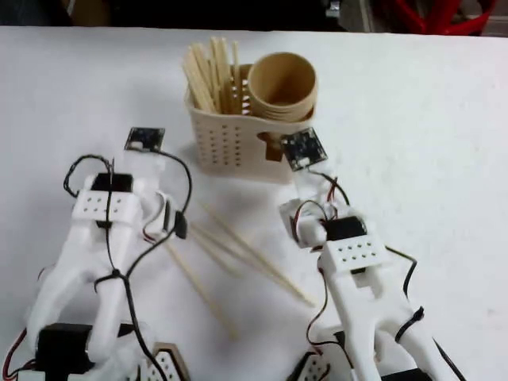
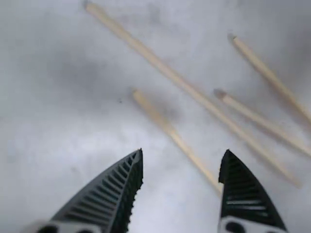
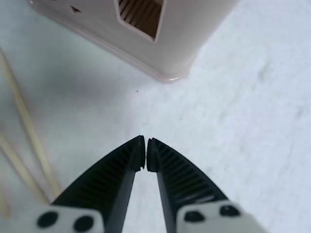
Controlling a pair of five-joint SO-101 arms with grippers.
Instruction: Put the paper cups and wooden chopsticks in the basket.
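Wooden sticks first: where do they lie? (Reader)

Several loose chopsticks (image 1: 254, 254) lie on the white desk (image 1: 436, 119), near the middle, between the two arms. A bundle of chopsticks (image 1: 208, 75) stands in the left part of the basket (image 1: 230, 143). (Legend)

And the paper cups (image 1: 282, 83)? (Reader)

Stacked, in the right part of the same basket, at the far centre of the desk. (Legend)

State of each end effector? (Reader)

The left end effector (image 2: 183, 152) is over the loose chopsticks, fingers apart, with one stick seen between them. The right end effector (image 3: 146, 145) has its fingertips together and holds nothing. It is above bare desk, just near of the basket's right corner. (Legend)
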